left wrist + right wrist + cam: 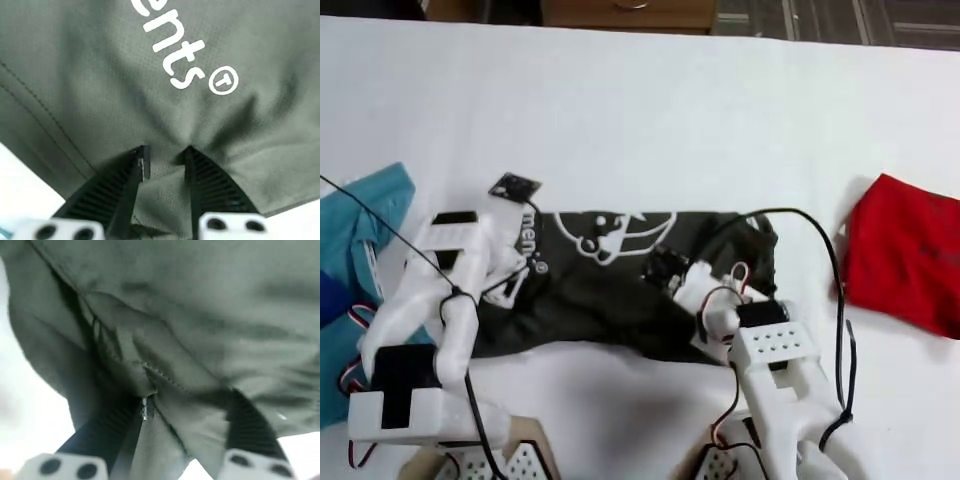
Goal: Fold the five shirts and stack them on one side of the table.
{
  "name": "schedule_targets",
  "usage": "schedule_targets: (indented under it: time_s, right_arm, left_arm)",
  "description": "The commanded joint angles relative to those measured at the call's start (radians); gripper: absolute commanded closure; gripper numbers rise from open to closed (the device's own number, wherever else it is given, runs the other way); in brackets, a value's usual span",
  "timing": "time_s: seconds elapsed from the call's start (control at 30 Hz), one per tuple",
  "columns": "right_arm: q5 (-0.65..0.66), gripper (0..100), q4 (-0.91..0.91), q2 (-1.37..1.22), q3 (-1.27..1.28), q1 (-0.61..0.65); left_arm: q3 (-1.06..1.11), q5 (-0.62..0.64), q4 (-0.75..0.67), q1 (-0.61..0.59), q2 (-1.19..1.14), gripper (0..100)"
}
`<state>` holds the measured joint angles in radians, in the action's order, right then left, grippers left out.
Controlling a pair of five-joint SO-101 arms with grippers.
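At the far left edge of the white surface [640,110] lies one teal shirt [360,215], rumpled, with a darker blue patch of cloth [328,298] touching it at the very edge. Just beside it stands the left arm, white plastic with black wiring. Its left claw [515,272] is down on the left end of the one black shirt [610,300], near the white lettering. In the left wrist view the left claw [165,160] is clamped on a pinch of this shirt [150,75]. The two ribbed black fingers [137,172] sit close together with cloth bunched between them, and creases fan out from the tips. The fabric there is a fine, dotted knit with a double-stitched hem along one edge, printed with white letters and a small ringed mark. The black shirt spreads across the middle of the surface, wrinkled and partly doubled over, with a round white emblem on its upper part. The right arm, also white, rests over the shirt's right half, and the right claw [672,272] touches the cloth near its middle. In the right wrist view the right claw [189,397] is buried in loose folds of the same dark cloth [200,315], where a stitched seam runs through them. I cannot tell whether it grips. Well apart, at the right edge, lies one red shirt [905,255], folded into a flat, soft-cornered shape.
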<state>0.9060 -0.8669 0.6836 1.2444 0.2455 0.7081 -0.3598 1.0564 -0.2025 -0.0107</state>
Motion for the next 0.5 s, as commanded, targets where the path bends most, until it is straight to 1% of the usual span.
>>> schedule_targets:
  time_s: [0.0, 0.13, 0.33, 0.47]
  right_arm:
    - [-0.006, 86.5, 0.039, 0.013, -0.005, -0.013]
    - [-0.006, 86.8, 0.033, 0.015, -0.035, -0.012]
    - [-0.006, 86.6, -0.101, 0.016, -0.212, -0.004]
    - [-0.003, 86.6, -0.113, 0.010, -0.295, 0.002]
  left_arm:
    - [0.007, 0.003, -0.035, 0.009, -0.002, 86]
    - [0.007, 0.003, -0.035, 0.009, -0.002, 86]
    - [0.007, 0.003, -0.035, 0.009, -0.002, 86]
    - [0.005, 0.003, -0.035, 0.009, -0.002, 86]
